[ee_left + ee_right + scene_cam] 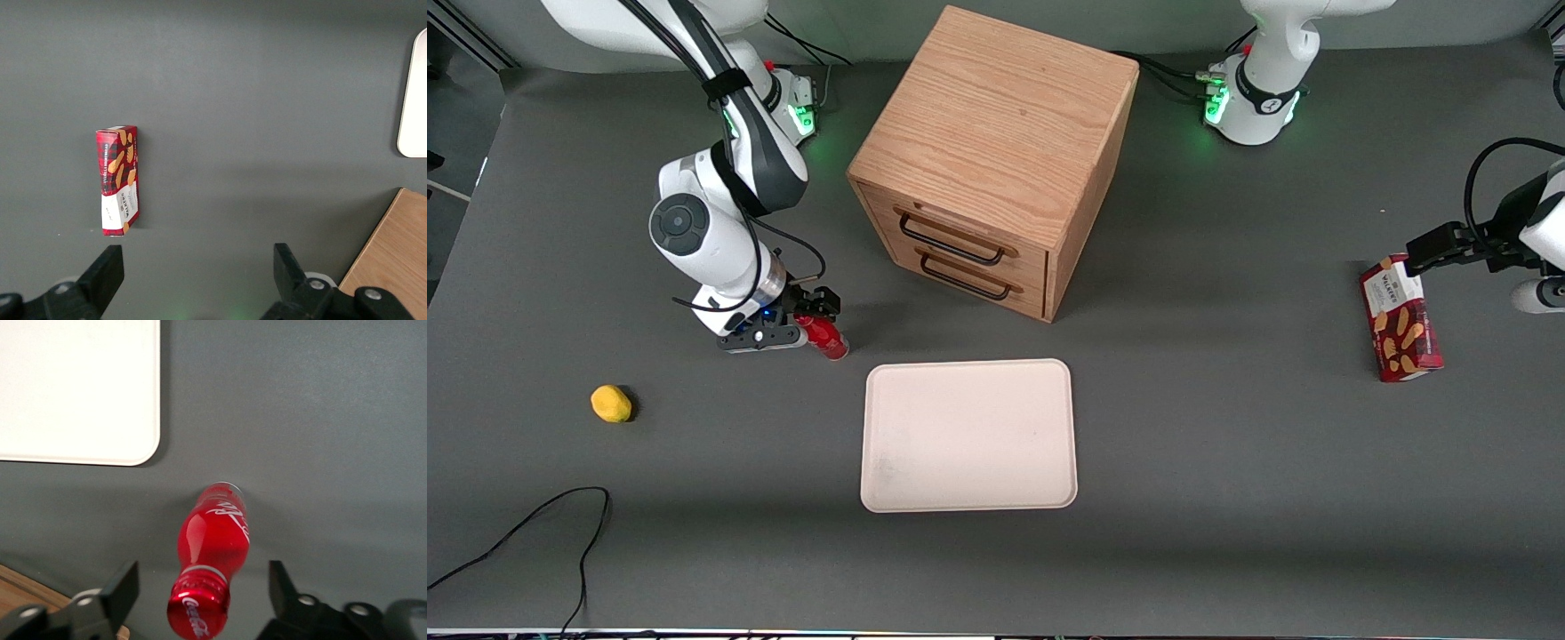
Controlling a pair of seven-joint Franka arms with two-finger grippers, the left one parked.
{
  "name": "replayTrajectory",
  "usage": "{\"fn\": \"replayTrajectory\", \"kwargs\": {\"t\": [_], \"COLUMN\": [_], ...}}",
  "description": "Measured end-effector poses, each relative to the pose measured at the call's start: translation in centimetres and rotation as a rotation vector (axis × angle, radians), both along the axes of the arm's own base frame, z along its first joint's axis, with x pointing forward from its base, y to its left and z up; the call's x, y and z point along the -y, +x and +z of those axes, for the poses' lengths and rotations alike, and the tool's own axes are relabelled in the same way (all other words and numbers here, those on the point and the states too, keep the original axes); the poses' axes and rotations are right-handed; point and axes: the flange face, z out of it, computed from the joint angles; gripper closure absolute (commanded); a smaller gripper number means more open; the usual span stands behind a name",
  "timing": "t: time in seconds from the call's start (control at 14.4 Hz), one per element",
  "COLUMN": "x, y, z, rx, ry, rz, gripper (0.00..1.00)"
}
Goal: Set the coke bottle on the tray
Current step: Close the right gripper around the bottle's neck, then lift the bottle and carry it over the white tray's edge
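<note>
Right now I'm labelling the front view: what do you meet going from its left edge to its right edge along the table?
Lemon → gripper, fingers open astride the bottle → tray → cookie box.

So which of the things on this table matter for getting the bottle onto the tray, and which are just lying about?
Part of the job:
- coke bottle, standing on the table
- tray, nothing on it
- gripper, open, fingers on either side of the bottle

Lying about:
- wooden drawer cabinet
- cookie box
- small yellow object
- black cable
</note>
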Motion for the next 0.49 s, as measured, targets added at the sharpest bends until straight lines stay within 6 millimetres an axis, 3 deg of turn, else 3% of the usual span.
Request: {"fn": "replayTrajectory", "kwargs": {"t": [0.28, 0.49], "x": [0.15, 0.22], "y": [0.17, 0.24], "z": [0.10, 0.17], "rx": [0.009, 0.011], "ry": [-0.001, -0.001], "rz": [0.000, -0.001], "gripper": [0.97, 1.00]}}
